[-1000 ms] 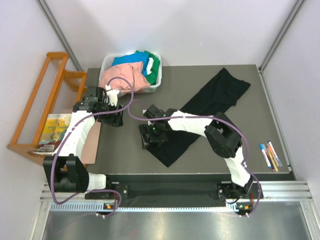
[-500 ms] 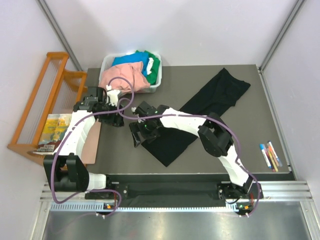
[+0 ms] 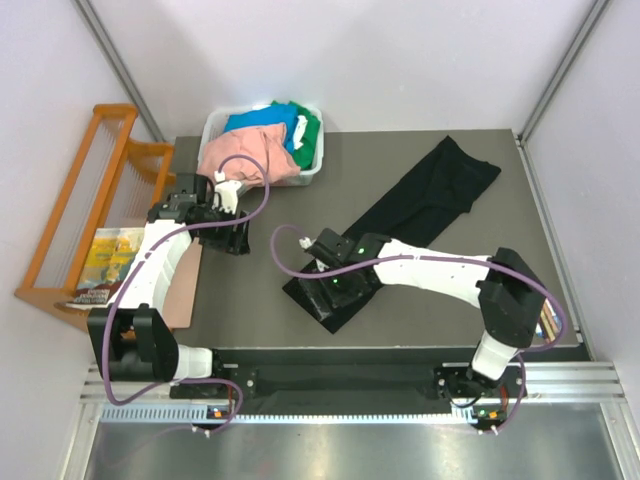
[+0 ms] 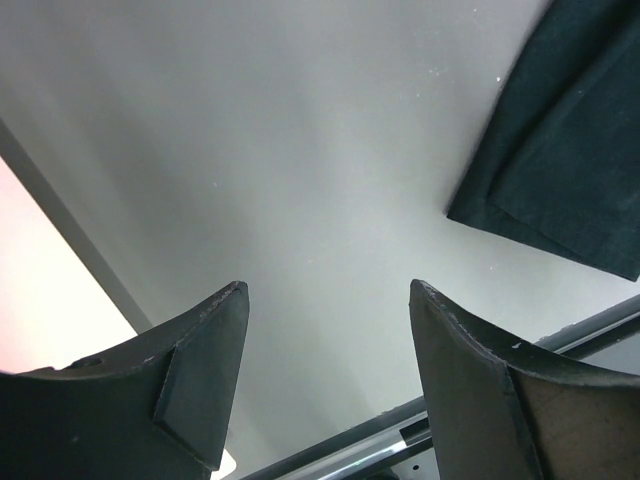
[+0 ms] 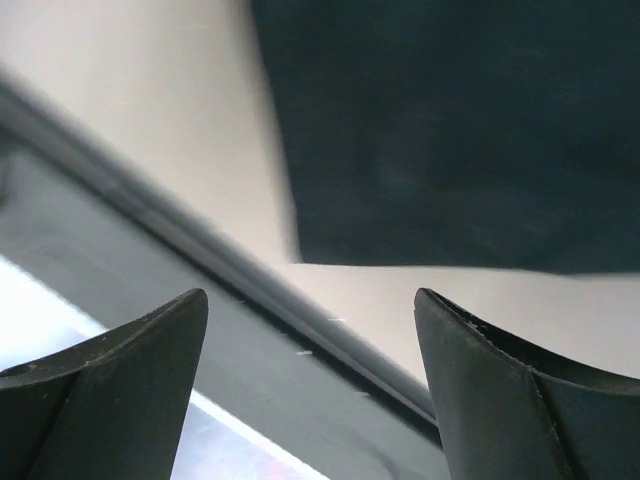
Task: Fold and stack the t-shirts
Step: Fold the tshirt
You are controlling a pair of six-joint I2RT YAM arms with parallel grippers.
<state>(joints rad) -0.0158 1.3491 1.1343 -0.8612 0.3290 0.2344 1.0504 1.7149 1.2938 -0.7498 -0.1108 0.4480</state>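
**Overhead and wrist views.** A large black cloth t-shirt point(image 3: 440, 185) lies gathered into a long band, running diagonally across the flat grey table point(image 3: 250, 310) from near its front edge at centre to its far right corner.

The right gripper point(image 3: 326, 290) hangs over the near, left-hand end of this band. In its wrist view, the right gripper point(image 5: 310, 295) has its jaws spread wide with nothing between them. The squared corner of the black cloth t-shirt point(image 5: 450, 130) lies beyond the fingertips, close to the table's edge rail.

The left gripper point(image 3: 232, 240) sits above the table's left margin, well apart from the band. In its wrist view, the left gripper point(image 4: 325, 290) is also parted and empty over bare table, with a hem corner of the black cloth t-shirt point(image 4: 570, 170) at upper right.

At the far left corner, a white plastic bin point(image 3: 310, 172) holds a salmon-pink cloth shirt point(image 3: 240, 155), which spills over its front rim. It also holds a blue cloth shirt point(image 3: 262, 122) and a green cloth shirt point(image 3: 308, 130). An orange wooden rack point(image 3: 80, 200) stands off the table's left side, and coloured marker pens point(image 3: 540, 310) lie at the right edge.
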